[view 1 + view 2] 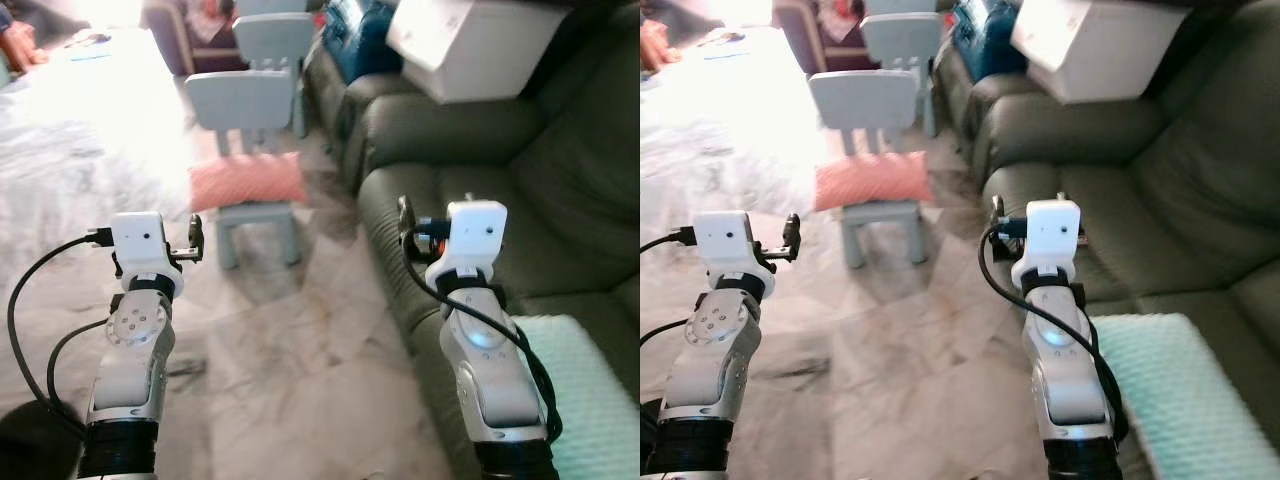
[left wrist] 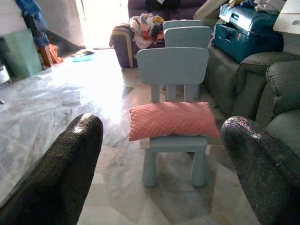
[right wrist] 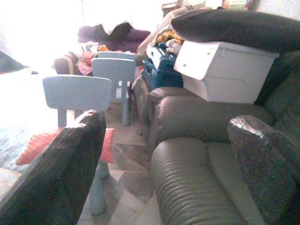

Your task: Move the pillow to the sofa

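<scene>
A salmon-pink pillow [image 1: 248, 180] lies across the seat of a small light-blue chair [image 1: 243, 100] on the marble floor ahead. A dark grey-green leather sofa [image 1: 480, 190] runs along the right side. My left gripper [image 1: 196, 238] is held up, short of the chair and slightly to its left. It is open with nothing between its fingers [image 2: 65, 173]. My right gripper [image 1: 406, 222] hovers at the sofa's front edge, also open and empty. The pillow [image 2: 171, 120] shows straight ahead in the left wrist view, well beyond the fingertips.
A second blue chair [image 1: 272, 35] stands behind the first. A white storage box [image 1: 470, 45] and a blue case [image 1: 358, 35] sit on the sofa's far end. A mint-green blanket [image 1: 580, 390] covers the near seat. Bare floor lies between me and the chair.
</scene>
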{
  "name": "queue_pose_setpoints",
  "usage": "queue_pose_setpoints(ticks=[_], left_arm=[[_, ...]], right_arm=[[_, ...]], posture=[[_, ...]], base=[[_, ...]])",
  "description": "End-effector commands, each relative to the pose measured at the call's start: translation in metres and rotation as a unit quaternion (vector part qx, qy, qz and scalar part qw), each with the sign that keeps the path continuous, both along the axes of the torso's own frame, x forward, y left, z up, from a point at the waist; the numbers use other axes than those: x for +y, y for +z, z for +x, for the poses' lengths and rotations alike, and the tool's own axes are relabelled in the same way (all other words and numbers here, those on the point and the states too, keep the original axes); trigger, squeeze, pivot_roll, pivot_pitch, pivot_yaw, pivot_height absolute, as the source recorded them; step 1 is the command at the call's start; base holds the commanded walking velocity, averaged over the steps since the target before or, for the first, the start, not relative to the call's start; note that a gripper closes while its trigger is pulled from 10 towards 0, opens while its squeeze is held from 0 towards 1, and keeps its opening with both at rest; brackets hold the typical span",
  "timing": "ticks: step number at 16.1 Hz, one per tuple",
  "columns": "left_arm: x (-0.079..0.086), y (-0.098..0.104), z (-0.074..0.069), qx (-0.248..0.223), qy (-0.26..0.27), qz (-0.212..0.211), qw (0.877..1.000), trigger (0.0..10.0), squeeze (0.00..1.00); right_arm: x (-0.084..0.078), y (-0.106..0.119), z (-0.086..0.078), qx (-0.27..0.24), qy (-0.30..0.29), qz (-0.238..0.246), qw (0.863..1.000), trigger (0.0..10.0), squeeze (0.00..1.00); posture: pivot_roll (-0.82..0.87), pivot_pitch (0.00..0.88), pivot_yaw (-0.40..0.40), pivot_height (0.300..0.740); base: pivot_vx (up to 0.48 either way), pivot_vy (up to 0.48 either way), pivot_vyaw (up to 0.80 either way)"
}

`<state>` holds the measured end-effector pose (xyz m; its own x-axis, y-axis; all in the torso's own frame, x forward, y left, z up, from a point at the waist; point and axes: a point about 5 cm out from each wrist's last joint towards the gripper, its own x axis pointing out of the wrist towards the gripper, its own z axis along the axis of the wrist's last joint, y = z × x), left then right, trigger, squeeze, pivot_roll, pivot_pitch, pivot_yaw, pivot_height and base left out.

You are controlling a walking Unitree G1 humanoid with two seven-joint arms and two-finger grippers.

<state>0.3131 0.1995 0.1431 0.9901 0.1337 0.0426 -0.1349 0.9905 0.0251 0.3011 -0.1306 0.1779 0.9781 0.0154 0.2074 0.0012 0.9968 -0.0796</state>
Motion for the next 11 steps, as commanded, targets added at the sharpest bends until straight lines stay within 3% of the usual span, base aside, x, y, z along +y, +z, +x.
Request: queue_pose_setpoints(ticks=[1,5,11], left_arm=[[-0.006,0.0,0.0,0.001,-0.008,0.003,1.0,10.0,0.0],[-0.003,0.002,0.0,-0.007,-0.004,0.016,1.0,10.0,0.0],[0.007,0.002,0.001,-0.007,0.017,-0.016,1.0,10.0,0.0]], right_arm=[[-0.008,-0.002,-0.002,0.003,-0.012,0.004,1.0,10.0,0.0],[-0.005,-0.002,-0.001,0.003,-0.005,0.005,1.0,10.0,0.0],[-0.001,-0.002,0.0,0.001,0.005,0.008,1.0,10.0,0.0]], posture=[[-0.1,0.113,-0.007,0.74],[-0.09,0.108,-0.006,0.74],[-0.09,0.095,-0.003,0.74]], base=[[0.0,0.356,0.0],[0.0,0.0,0.0],[0.0,0.0,0.0]])
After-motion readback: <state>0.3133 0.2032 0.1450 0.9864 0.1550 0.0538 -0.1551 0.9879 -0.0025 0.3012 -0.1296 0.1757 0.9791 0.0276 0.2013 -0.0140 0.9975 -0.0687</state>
